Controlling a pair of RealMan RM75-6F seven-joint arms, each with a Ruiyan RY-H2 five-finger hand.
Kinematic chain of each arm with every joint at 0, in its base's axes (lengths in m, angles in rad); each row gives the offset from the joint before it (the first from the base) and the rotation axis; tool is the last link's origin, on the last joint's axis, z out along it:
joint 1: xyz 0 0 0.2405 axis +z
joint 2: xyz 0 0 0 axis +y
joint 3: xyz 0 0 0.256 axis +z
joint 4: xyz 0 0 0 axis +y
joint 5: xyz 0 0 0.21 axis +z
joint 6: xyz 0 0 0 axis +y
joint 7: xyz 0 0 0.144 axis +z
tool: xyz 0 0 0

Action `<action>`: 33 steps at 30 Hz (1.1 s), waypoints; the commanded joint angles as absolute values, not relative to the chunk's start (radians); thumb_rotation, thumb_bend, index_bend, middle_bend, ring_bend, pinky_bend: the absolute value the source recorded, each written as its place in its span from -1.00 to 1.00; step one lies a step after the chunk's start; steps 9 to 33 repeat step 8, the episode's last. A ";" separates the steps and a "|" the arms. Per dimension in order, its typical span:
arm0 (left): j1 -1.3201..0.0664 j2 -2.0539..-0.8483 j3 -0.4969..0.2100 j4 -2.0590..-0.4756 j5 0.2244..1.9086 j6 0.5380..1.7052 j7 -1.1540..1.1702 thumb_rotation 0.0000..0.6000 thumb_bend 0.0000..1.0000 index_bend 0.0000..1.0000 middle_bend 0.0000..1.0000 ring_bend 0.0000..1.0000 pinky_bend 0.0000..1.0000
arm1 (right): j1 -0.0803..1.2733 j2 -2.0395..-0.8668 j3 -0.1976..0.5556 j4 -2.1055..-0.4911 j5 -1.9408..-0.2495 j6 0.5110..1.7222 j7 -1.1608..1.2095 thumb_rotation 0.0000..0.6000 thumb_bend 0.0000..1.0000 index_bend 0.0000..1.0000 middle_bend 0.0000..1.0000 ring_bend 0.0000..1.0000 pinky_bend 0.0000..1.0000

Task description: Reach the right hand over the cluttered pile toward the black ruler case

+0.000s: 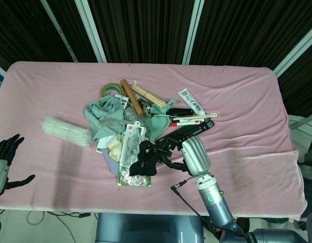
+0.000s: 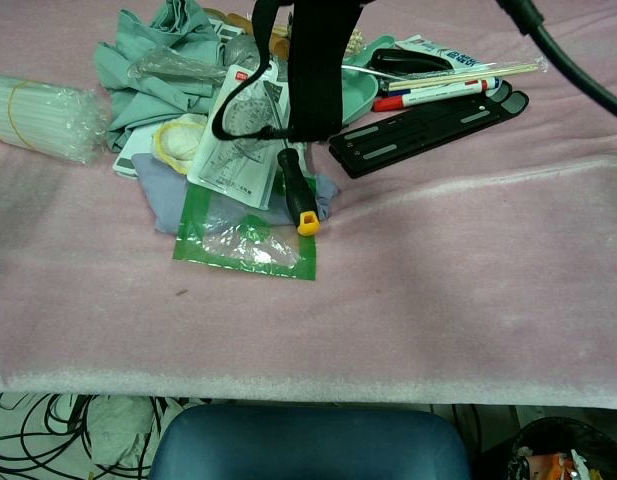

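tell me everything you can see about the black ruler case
The black ruler case is a long, flat, rigid-looking bar with rounded ends and pale rectangular marks along its top. It lies flat on the pink cloth, slanting at the pile's right edge, just below the red and black pens. No hand touches it.

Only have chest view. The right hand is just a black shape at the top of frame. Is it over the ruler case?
Observer: Not by head view. The right hand hangs over the pile's near edge. The black ruler case lies uncovered, to the right of its fingers.
Operator: Fingers closed on anything?
Observer: No. In head view they are spread and hold nothing.
Operator: Left hand? It's not in my frame.
Observer: The left hand is by the near left corner of the table, with its fingers apart and empty, well clear of the pile.
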State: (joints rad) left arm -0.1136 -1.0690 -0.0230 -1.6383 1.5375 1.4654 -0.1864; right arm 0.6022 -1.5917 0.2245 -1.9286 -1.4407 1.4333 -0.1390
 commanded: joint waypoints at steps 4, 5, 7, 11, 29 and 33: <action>-0.115 -1.067 -0.022 -1.639 1.538 1.463 -0.188 1.00 -1.00 -1.00 -1.00 -1.00 -1.00 | 0.589 -1.612 0.212 -1.921 -1.455 1.426 -0.138 1.00 0.29 0.55 0.40 0.25 0.35; -0.114 -1.067 -0.022 -1.639 1.539 1.464 -0.189 1.00 -1.00 -1.00 -1.00 -1.00 -1.00 | 0.588 -1.613 0.214 -1.920 -1.455 1.425 -0.138 1.00 0.29 0.55 0.40 0.25 0.35; -0.114 -1.067 -0.022 -1.639 1.539 1.466 -0.191 1.00 -1.00 -1.00 -1.00 -1.00 -1.00 | 0.587 -1.614 0.217 -1.917 -1.459 1.423 -0.141 1.00 0.29 0.55 0.40 0.25 0.35; -0.114 -1.067 -0.022 -1.639 1.540 1.466 -0.191 1.00 -1.00 -1.00 -1.00 -1.00 -1.00 | 0.586 -1.614 0.219 -1.916 -1.460 1.422 -0.140 1.00 0.29 0.55 0.40 0.25 0.35; -0.114 -1.067 -0.022 -1.639 1.540 1.466 -0.191 1.00 -1.00 -1.00 -1.00 -1.00 -1.00 | 0.586 -1.614 0.219 -1.916 -1.460 1.422 -0.140 1.00 0.29 0.55 0.40 0.25 0.35; -0.114 -1.067 -0.022 -1.639 1.540 1.466 -0.191 1.00 -1.00 -1.00 -1.00 -1.00 -1.00 | 0.586 -1.614 0.219 -1.916 -1.460 1.422 -0.140 1.00 0.29 0.55 0.40 0.25 0.35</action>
